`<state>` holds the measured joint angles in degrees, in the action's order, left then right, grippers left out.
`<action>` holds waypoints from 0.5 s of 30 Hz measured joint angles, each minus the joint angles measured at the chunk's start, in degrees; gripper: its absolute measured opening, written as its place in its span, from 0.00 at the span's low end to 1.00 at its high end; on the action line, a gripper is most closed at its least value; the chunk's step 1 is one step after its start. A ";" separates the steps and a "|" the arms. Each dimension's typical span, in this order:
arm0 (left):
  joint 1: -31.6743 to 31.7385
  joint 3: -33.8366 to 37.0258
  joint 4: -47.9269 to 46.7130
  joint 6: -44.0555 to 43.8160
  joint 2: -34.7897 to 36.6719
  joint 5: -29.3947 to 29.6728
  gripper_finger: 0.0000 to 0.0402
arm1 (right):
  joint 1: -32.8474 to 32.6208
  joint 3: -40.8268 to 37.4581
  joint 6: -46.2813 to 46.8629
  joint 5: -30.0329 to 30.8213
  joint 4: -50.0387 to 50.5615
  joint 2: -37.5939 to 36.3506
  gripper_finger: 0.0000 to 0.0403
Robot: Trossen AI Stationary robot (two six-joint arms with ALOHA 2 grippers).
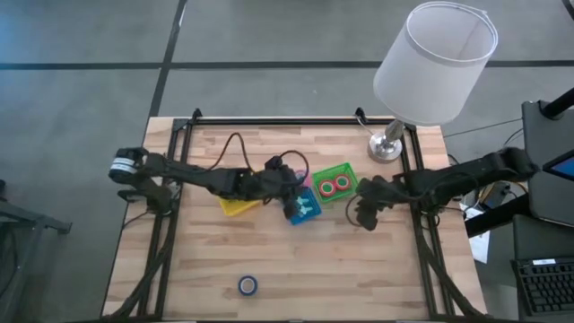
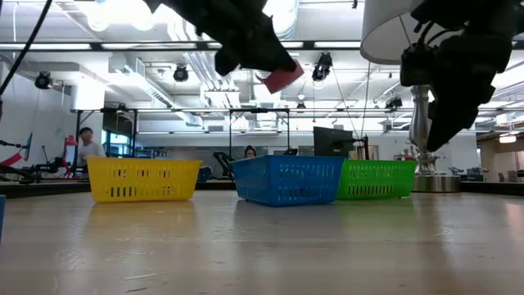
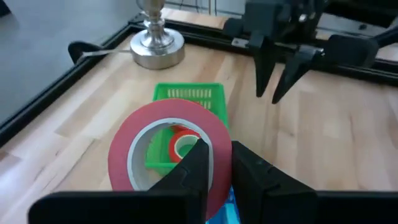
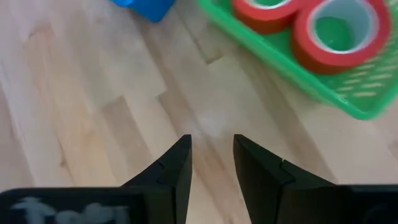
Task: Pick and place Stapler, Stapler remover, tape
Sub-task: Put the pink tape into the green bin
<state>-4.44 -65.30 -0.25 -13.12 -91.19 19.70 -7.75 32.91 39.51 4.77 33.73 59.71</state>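
A: High view: where is the tape?
B: Frame centre; my left gripper [image 1: 291,188] carries it toward the green bin [image 1: 345,170].

A: Left wrist view?
B: Fingers [image 3: 193,171] pinch the pink roll's [image 3: 165,146] wall.

A: Right wrist view?
B: My right gripper [image 4: 211,163] hangs narrowly parted, empty, over bare wood.

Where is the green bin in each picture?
High view: green bin right of the middle, holding two red tape rolls.
Low view: green bin right of the blue bin.
Left wrist view: green bin behind the held red tape.
Right wrist view: green bin at the upper right corner.
Shared landmark: the lamp base, not in the right wrist view.
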 joint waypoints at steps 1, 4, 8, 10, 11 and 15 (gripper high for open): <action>0.44 -0.44 -0.01 0.08 -0.69 -0.74 0.13 | 0.35 -0.67 0.29 0.09 -0.08 -1.07 0.29; 1.28 -3.28 -0.10 1.66 -4.58 -2.07 0.13 | 1.20 -2.30 0.63 0.13 -0.07 -3.60 0.29; 1.70 -9.86 -0.22 6.30 -11.86 -2.36 0.13 | 1.87 -3.12 0.63 0.11 0.01 -5.01 0.28; 1.89 -14.12 -1.12 8.54 -15.63 -2.35 0.13 | 1.85 -3.13 0.59 0.00 -0.23 -4.96 0.27; 2.04 -16.41 -1.82 9.08 -17.50 -2.38 0.13 | 1.82 -3.15 0.57 -0.06 -0.06 -4.90 0.27; 2.88 -25.55 -9.11 9.23 -24.65 -2.33 0.13 | 1.82 -3.22 0.47 -0.08 0.05 -4.34 0.28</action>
<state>-1.55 -90.85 -9.36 -3.89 -115.84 17.37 -5.93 29.69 39.99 4.69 33.78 55.37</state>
